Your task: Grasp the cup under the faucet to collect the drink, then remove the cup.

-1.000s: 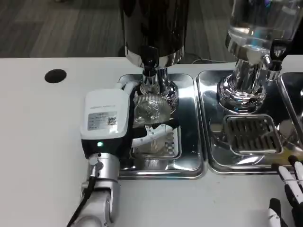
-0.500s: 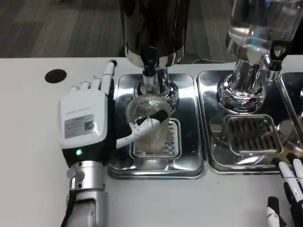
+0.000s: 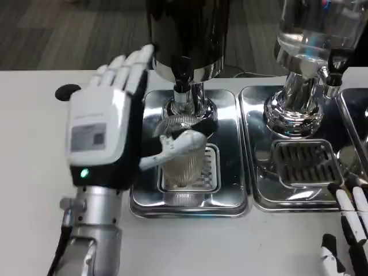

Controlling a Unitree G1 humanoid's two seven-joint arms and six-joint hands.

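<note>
Left hand [image 3: 109,123] has lifted, fingers spread, thumb above ribbed clear plastic cup [image 3: 183,155] mid-frame; close fingers squarely around cup.

It looks like an office or a lab with a drinks test stand: grey carpet [image 3: 69,29] behind a white table [image 3: 34,172], steel dispensers [image 3: 187,34] on drip trays [image 3: 230,198].

A white surface [image 3: 34,172] with a round black hole [image 3: 67,92] near its far left edge fills the foreground, while beyond its back edge lies a dark grey carpeted floor [image 3: 75,34] with a faint striped weave under even indoor light.
</note>
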